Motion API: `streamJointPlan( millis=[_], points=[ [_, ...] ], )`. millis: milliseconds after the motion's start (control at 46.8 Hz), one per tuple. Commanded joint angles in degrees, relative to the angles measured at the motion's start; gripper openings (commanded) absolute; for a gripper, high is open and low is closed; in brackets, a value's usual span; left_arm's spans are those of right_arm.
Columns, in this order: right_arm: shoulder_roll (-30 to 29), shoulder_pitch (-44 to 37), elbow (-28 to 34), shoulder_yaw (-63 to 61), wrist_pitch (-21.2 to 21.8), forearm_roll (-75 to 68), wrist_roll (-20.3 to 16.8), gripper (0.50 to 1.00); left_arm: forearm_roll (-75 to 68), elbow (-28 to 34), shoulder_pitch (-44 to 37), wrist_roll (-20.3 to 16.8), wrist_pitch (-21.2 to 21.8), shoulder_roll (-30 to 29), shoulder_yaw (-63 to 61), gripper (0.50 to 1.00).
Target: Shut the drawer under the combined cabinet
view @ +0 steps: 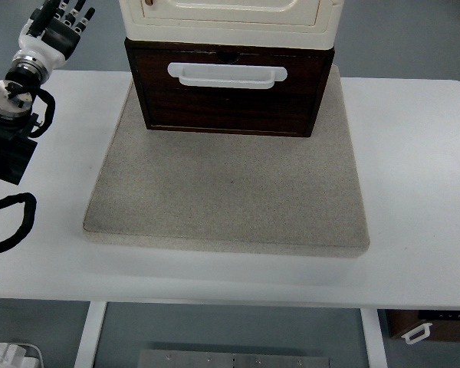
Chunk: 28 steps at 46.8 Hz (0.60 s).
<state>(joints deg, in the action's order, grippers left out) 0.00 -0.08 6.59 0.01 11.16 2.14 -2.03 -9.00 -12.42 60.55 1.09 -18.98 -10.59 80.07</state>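
Dark wooden drawer under cabinet, well right of left robot hand, fingers spread, holding nothing

At twelve o'clock the cream cabinet is cut off by the top edge above its dark drawer, while at ten o'clock the left hand loses its fingers' tips and arm to the frame's border.
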Motion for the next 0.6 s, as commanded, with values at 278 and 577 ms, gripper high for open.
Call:
streamJointPlan(
  millis=[278, 577],
  points=[
    [0.0, -0.01, 0.0, -0.01, 0.09, -0.03, 0.01, 0.952, 0.57, -0.5, -2.37, -0.56, -1.06, 2.68, 0.0, 1.0],
    [0.0, -0.01, 0.0, -0.01, 0.17, -0.03, 0.01, 0.952, 1.71, -0.76, -2.37, -0.65, -4.4, 3.12, -0.09, 1.0]
  ],
)
